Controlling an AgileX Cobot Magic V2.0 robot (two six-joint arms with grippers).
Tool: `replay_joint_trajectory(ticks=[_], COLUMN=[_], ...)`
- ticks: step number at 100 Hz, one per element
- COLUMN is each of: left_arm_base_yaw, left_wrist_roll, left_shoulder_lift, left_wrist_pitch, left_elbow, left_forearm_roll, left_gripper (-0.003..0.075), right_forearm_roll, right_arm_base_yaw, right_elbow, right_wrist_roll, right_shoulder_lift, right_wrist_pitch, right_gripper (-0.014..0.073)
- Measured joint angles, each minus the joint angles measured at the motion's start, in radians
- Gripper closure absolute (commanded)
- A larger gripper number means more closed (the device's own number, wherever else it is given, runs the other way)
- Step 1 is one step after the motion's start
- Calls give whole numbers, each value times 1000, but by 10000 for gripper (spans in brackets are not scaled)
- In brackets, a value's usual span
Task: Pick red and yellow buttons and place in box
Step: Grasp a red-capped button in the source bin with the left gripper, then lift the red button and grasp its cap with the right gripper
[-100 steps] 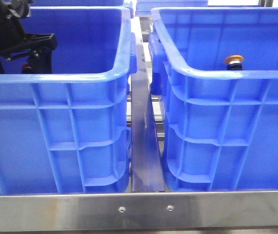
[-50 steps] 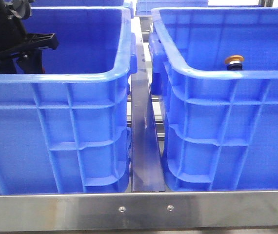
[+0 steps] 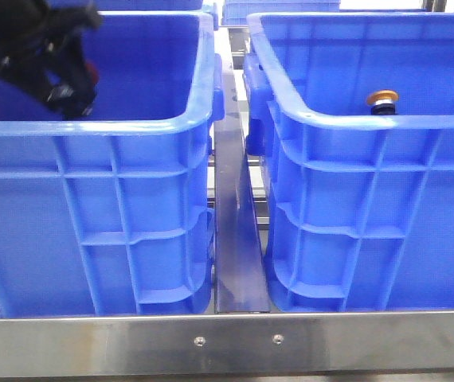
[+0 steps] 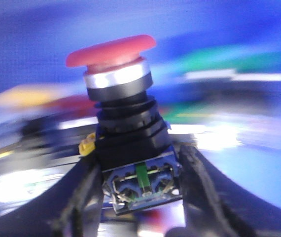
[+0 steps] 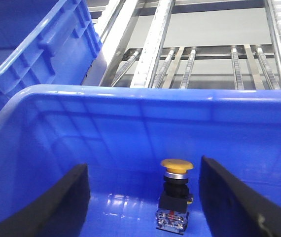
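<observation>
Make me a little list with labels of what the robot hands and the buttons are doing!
left gripper: shut on the red button, up inside the left crate
right gripper: open, fingers either side of the yellow button, not touching
yellow button: standing upright on the floor of the right crate

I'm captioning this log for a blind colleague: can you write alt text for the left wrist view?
A red mushroom-cap push button with a silver ring and black collar stands upright, clamped at its base by the left pincer, whose two black fingers press on either side. The background is a motion-blurred blue smear with streaks of other colours.
</observation>
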Motion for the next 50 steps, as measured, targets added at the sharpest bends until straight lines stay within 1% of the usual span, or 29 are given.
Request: replay_joint_trajectory(ticks=[17, 24, 38, 50], left_arm_base_yaw=[-5, -6, -22, -60], left_wrist_roll=[248, 331, 525, 618], left_shoulder_lift=[-63, -85, -110, -116], left_wrist_pitch=[54, 84, 148, 190], left_elbow=[0, 0, 0, 0], left_forearm_roll=[-188, -256, -416, -513], left_gripper=[646, 647, 647, 647], right_forearm_roll=[0, 0, 0, 0], right_arm_base_yaw=[0, 0, 0, 0], right_elbow=[2, 5, 6, 6], right_wrist_roll=[0, 3, 53, 82], right_shoulder_lift=[0, 0, 0, 0], right_wrist_pitch=[24, 41, 89, 147], right_gripper=[92, 92, 92, 92])
